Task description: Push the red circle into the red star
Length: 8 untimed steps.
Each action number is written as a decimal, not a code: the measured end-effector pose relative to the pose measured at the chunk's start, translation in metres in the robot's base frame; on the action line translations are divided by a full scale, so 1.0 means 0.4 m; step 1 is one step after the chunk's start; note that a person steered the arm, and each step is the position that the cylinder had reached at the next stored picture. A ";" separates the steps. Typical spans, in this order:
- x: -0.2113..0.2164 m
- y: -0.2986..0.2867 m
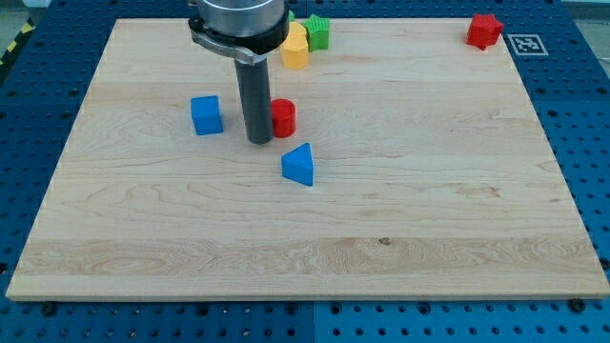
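Observation:
The red circle (283,117) is a short red cylinder on the wooden board, left of centre and toward the view's top. My tip (258,140) rests on the board right against its left side. The red star (484,30) sits far off at the view's top right corner of the board. The rod rises from the tip to the arm's grey flange at the view's top.
A blue cube (206,114) lies left of my tip. A blue triangle (298,165) lies just below and right of the red circle. A yellow block (294,48) and a green block (317,32) sit at the view's top, beside the arm. The board (381,238) has blue pegboard around it.

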State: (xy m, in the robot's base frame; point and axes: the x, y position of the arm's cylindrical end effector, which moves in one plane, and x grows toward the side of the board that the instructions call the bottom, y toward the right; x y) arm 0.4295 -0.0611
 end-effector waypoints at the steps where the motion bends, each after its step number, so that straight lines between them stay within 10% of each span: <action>1: -0.007 -0.018; 8: -0.100 0.258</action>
State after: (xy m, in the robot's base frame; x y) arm 0.3896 0.0419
